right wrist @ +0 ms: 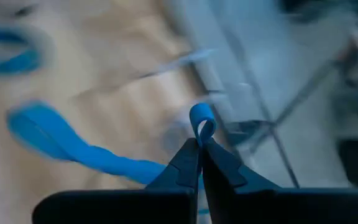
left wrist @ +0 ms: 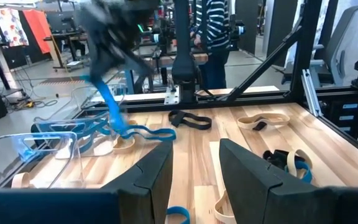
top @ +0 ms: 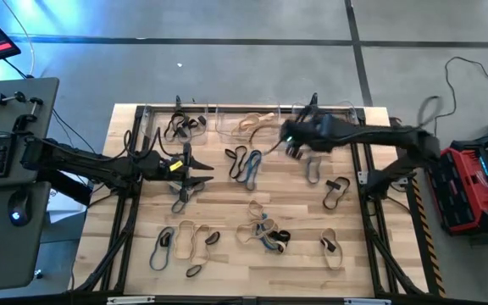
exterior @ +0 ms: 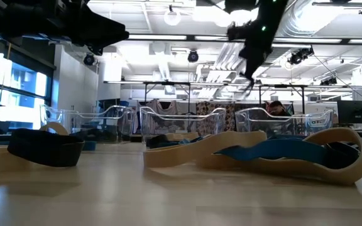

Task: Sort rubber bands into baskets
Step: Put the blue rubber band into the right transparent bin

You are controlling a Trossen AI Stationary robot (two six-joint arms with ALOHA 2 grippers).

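Above the worktop [top: 227,212], the right gripper [right wrist: 200,144] pinched a blue rubber band [right wrist: 73,146] (fingers tight together). The thin grip risked dropping it short of the baskets [top: 227,119]. The left gripper [left wrist: 194,163] waited, fingers narrowly apart.

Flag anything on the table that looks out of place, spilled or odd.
Nothing looks damaged or spilled. The loose rubber bands scattered over the table are the unsorted pile. The only unusual sight is the blue band pinched in the right gripper, jaws shut, trailing in a long strip near the baskets.
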